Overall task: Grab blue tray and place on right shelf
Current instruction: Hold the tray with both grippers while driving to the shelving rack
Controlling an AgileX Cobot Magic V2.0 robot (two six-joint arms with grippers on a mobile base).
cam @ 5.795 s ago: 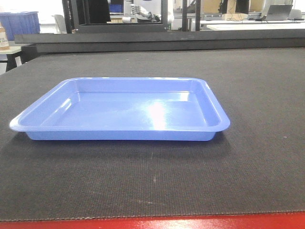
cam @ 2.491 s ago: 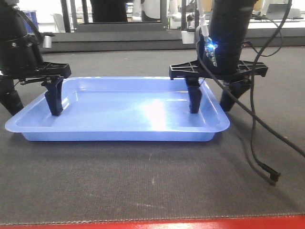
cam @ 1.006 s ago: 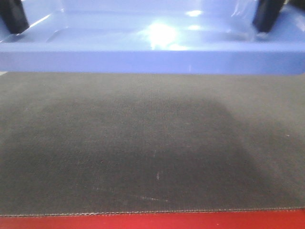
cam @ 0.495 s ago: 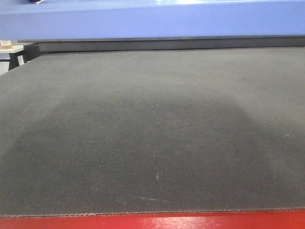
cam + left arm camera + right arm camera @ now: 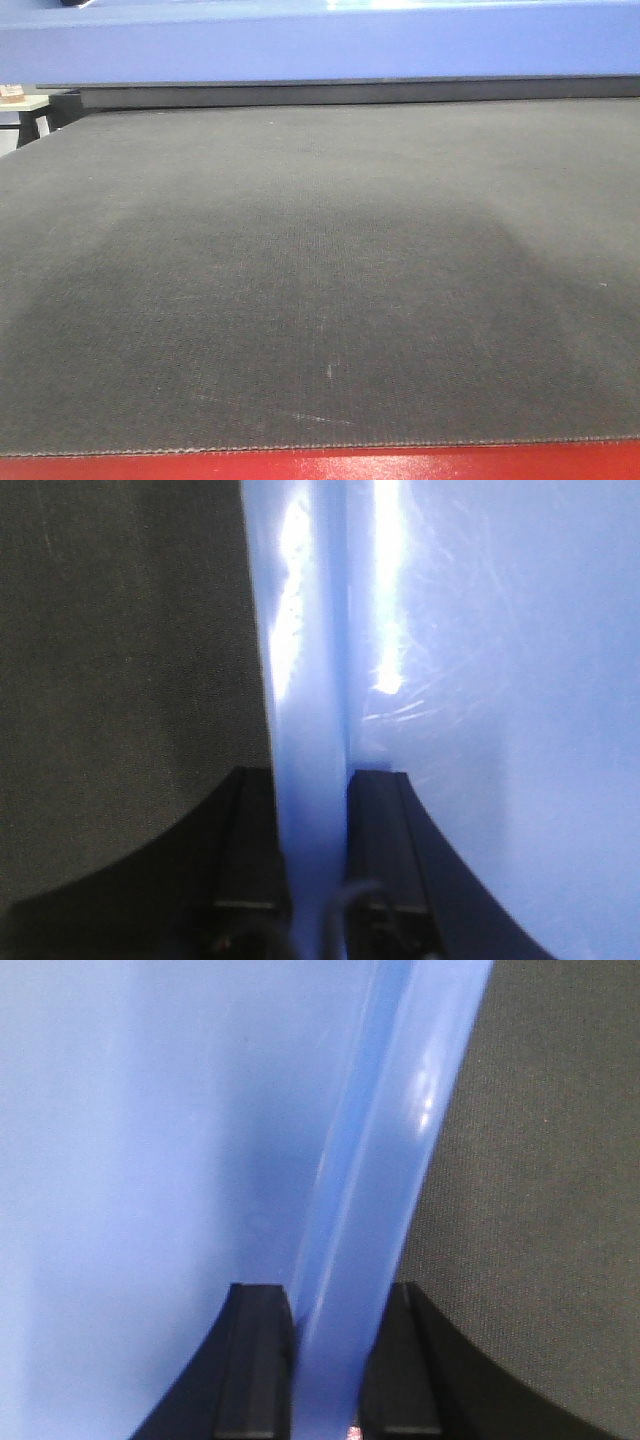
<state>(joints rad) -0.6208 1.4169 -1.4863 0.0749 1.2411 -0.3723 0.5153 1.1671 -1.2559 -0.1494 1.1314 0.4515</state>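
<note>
The blue tray (image 5: 320, 45) hangs in the air above the dark mat; only its long side shows as a band across the top of the front view. My left gripper (image 5: 312, 780) is shut on the blue tray's (image 5: 480, 660) left rim, one finger inside and one outside. My right gripper (image 5: 335, 1295) is shut on the blue tray's (image 5: 150, 1140) right rim in the same way. Only a black fingertip of my left gripper shows in the front view, at the top left edge. The right shelf is out of view.
A dark textured mat (image 5: 320, 280) covers the table, with a red edge (image 5: 320, 468) along the front. The tray's shadow lies on the middle of the mat. A raised dark ledge (image 5: 350, 94) runs along the far side. A white table corner (image 5: 20, 105) shows at far left.
Since a second ago the tray has risen to the top of the front view, my right fingertip going out of view. It was held from 2.5 s ago. Hardly anything has moved in the last half second.
</note>
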